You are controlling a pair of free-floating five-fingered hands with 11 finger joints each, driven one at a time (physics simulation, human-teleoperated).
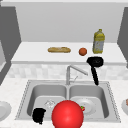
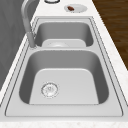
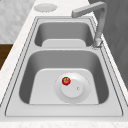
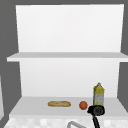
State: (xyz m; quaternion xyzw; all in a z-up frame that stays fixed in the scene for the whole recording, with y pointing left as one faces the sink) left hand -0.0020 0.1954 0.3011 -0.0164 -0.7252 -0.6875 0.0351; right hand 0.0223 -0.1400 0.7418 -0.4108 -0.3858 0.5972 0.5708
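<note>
Front view showed my left hand (image 1: 38,115) hanging low by the front edge of the sink (image 1: 24,100). I could not tell if its fingers were apart or together. The big red ball (image 1: 67,114) was just to its right, very near, round all over. Farther right, a little tomato (image 1: 82,108) lay on a plate (image 1: 89,105).

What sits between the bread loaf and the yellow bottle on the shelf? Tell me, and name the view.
A round orange-red fruit, apart from both the loaf and the bottle; front and upper views show it.
</note>
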